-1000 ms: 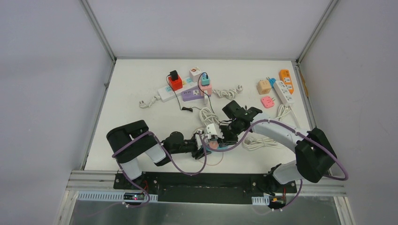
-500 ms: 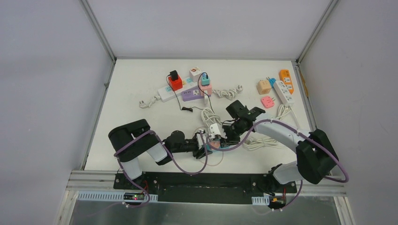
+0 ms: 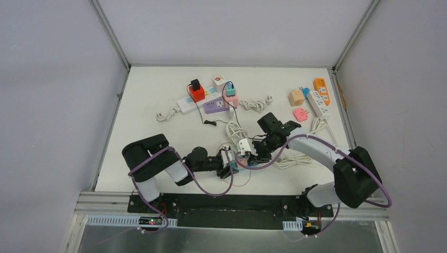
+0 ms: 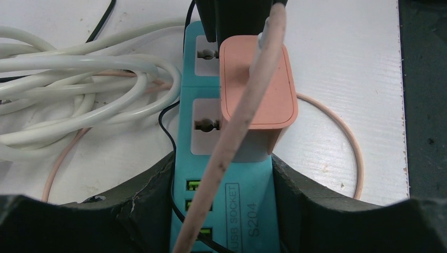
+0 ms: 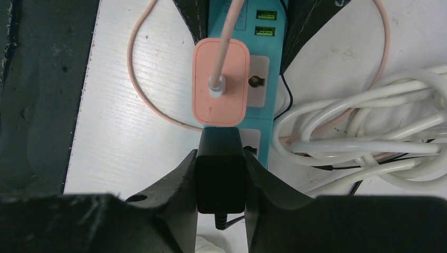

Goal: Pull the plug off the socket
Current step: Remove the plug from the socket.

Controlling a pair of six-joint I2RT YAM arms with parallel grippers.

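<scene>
A teal power strip (image 4: 248,211) marked "USB SOCKET" lies on the white table, and it also shows in the top view (image 3: 243,164). My left gripper (image 4: 221,174) is shut on its near end, one finger (image 4: 142,200) on each side. A pink adapter (image 4: 257,84) with a pink cable sits in the middle socket. A black plug (image 5: 220,182) stands at the strip's far socket. My right gripper (image 5: 220,168) is shut on the black plug's two sides. I cannot tell whether its pins are still seated. In the top view both grippers, left (image 3: 230,162) and right (image 3: 252,150), meet at the strip.
A coil of white cable (image 3: 232,129) lies just beyond the strip, and more white cable (image 3: 292,158) lies under the right arm. At the back stand a white strip with a red adapter (image 3: 197,94), a purple strip (image 3: 216,107), an orange strip (image 3: 321,84) and small cube adapters (image 3: 296,97).
My right wrist has shifted slightly to the right while holding the black plug. The left gripper and the teal strip have stayed in place.
</scene>
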